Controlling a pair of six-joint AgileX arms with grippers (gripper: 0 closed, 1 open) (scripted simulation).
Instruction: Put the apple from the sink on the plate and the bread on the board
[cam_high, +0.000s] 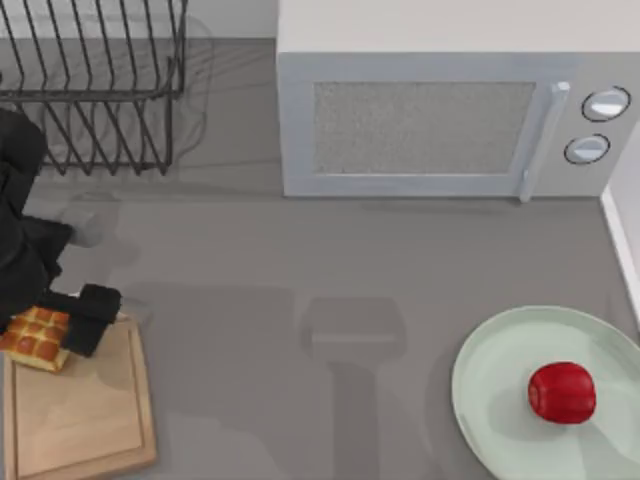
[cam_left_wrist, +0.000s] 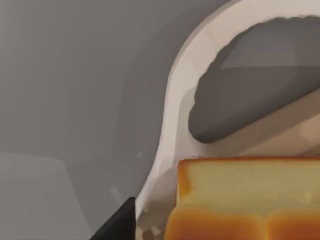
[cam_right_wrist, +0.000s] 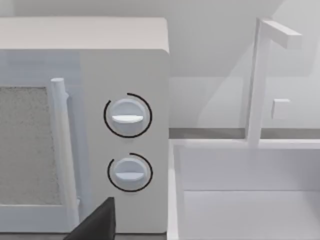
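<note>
No readable writing or brand anywhere; the microwave (cam_high: 450, 110) has two unlabelled round knobs (cam_right_wrist: 127, 117) and a vertical bar handle.

Bench (cam_high: 260, 290) is plain matte grey, pale wall behind. Wire dish rack (cam_high: 95, 85) far left, microwave far centre-right, white sink (cam_right_wrist: 250, 200) with a white tap to the right of the microwave.

Left pincer (cam_high: 60, 325) is at the near left, open at the bread (cam_high: 38, 338), over the far end of the board (cam_high: 80, 415). Can't tell if the bread touches the board or is just above it. In the left wrist view the bread (cam_left_wrist: 245, 200) sits right by the board's white loop handle (cam_left_wrist: 175, 125).

Apple (cam_high: 561, 392) lies on the plate (cam_high: 490, 350), near right, slightly right of its centre.

Right arm: a dark fingertip (cam_right_wrist: 97, 222) in the right wrist view, facing microwave and sink; can't tell the right pincer's state.
</note>
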